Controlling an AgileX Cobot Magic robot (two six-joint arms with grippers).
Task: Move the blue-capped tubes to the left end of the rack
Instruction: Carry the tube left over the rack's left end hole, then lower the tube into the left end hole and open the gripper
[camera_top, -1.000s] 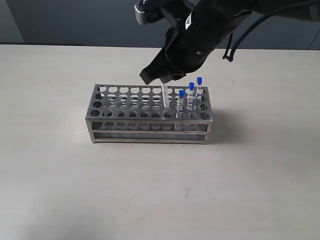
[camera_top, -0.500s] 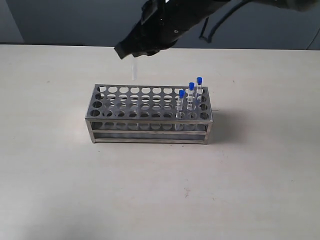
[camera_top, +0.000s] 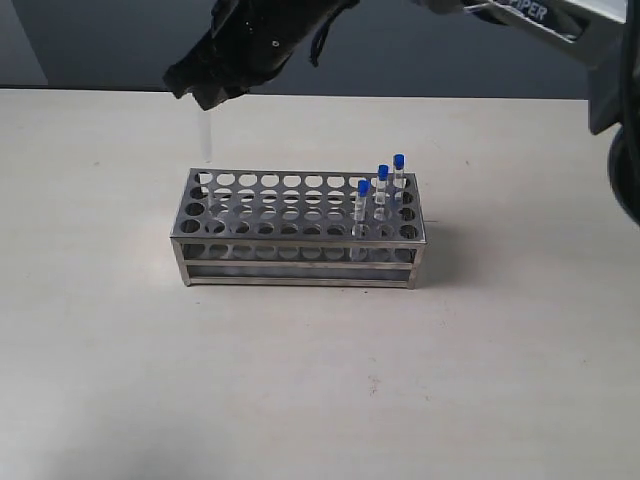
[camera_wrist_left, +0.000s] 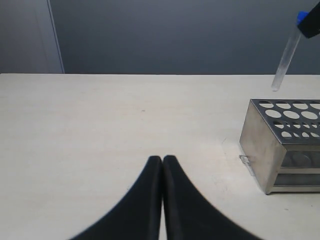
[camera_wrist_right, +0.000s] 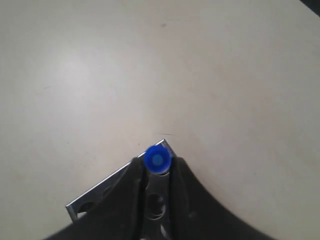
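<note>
- Exterior view: a steel rack (camera_top: 300, 228) stands on a pale surface (camera_top: 300, 380), its top plate pierced by rows of round holes.
- Three standing tubes (camera_top: 382, 192) with blue caps sit upright in holes at the rack's right end, close to one another and stepped from front to back.
- The right gripper (camera_top: 205, 97) reaches across to the rack's left end. Its jaws are clamped on the top of the held tube (camera_top: 206, 140), a thin clear tube.
- The held tube hangs in the air just above the rack's far left corner. Its lower tip is clear of the top plate and in no hole.
- Left wrist view: the left gripper (camera_wrist_left: 162, 160) hovers low over the bare surface, well away from the rack's left end. Its jaws are pressed together with nothing between them.
- From here the rack's end wall (camera_wrist_left: 260, 145) shows, and the held tube (camera_wrist_left: 284, 60) slants above it, its blue top at the dark edge of the right gripper.
- Right wrist view: the jaws of the right gripper (camera_wrist_right: 157, 167) pinch the blue cap (camera_wrist_right: 157, 159) from both sides.
- A corner of the rack (camera_wrist_right: 82, 206) shows directly beneath the cap, with the surface (camera_wrist_right: 150, 60) beyond it.
</note>
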